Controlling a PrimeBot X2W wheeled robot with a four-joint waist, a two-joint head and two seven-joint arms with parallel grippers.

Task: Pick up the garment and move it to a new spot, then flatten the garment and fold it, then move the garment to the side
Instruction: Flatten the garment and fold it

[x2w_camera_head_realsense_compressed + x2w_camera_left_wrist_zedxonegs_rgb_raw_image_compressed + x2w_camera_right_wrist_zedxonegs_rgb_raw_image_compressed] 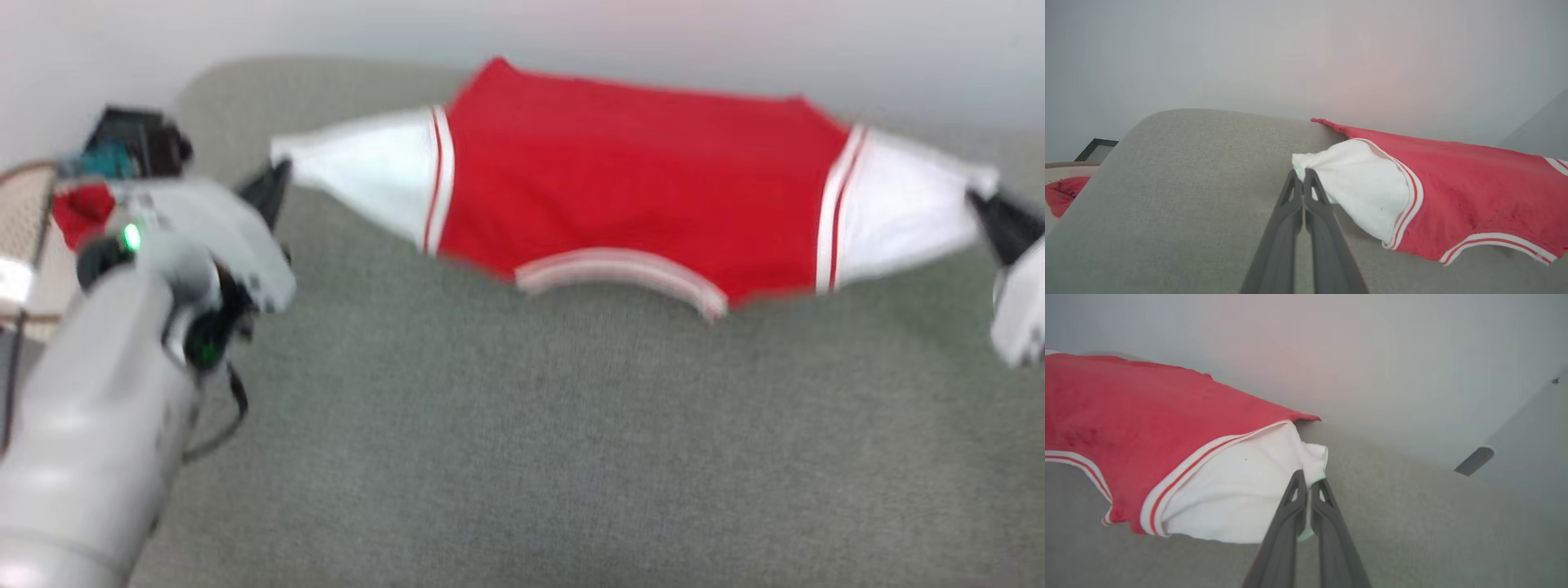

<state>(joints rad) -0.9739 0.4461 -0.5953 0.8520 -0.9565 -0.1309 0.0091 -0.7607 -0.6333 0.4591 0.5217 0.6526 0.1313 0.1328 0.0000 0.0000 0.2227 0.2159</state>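
red shirt held up over grey bench, stretched wide. left fingers squeezed tight on one white sleeve end. right fingers squeezed tight on other. shirt looks soft, light, floppy, sags in middle. sleeve ends good spots to hold. may slip if tugged hard.

The garment has a bright red body and plain white sleeves. A white band with a thin red stripe runs down each shoulder seam, and the curved neck trim on its near edge is white with a red stripe. The padded surface is speckled grey-green. The left gripper and right gripper are dark grey. A small cloth at far left is plain red.
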